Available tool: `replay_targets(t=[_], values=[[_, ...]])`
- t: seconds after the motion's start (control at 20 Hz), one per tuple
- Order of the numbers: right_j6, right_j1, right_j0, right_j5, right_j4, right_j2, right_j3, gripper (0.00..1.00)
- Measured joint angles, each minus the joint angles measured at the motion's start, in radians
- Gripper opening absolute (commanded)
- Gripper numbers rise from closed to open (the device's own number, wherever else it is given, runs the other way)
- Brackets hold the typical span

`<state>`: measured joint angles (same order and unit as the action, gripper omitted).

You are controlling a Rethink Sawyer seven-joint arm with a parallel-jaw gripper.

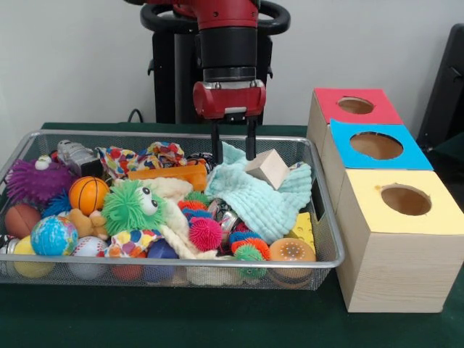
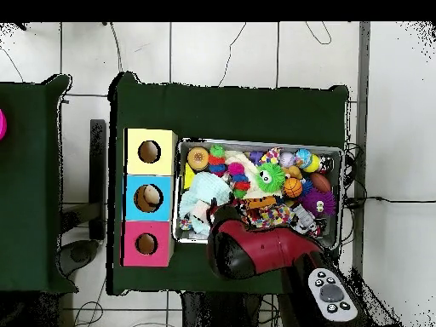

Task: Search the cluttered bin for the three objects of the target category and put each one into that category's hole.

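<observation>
My gripper [image 1: 233, 151] hangs open over the back of the wire mesh bin [image 1: 174, 135], with nothing between its two black fingers. Its right finger stands just left of a pale wooden block [image 1: 269, 168] that rests on a mint green cloth [image 1: 254, 199]. The bin holds several toys: an orange basketball [image 1: 88, 194], a green fuzzy toy with eyes [image 1: 130, 207], a purple spiky ball [image 1: 32, 181], a globe ball [image 1: 53, 235] and a pink spiky ball [image 1: 206, 233]. In the overhead view the red arm [image 2: 255, 251] hides the gripper.
Three wooden boxes with round holes stand to the right of the bin: red-topped [image 1: 355, 106], blue-topped [image 1: 377, 146] and yellow-topped [image 1: 404, 200]. Overhead they show as yellow [image 2: 150, 152], blue [image 2: 149, 197] and red [image 2: 146, 243], left of the bin [image 2: 260, 143]. A dark green cloth [image 1: 167, 319] covers the table.
</observation>
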<state>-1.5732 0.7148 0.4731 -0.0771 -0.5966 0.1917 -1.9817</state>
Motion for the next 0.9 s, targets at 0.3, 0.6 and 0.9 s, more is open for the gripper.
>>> replay_targets(t=[0.3, 0.6, 0.9], values=[[0.0, -0.047, -0.025, -0.044, 0.0, -0.052, 0.027, 1.0], [0.0, -0.102, -0.024, -0.063, 0.0, -0.064, 0.036, 1.0], [0.0, -0.151, 0.004, -0.063, 0.0, -0.047, 0.036, 1.0]])
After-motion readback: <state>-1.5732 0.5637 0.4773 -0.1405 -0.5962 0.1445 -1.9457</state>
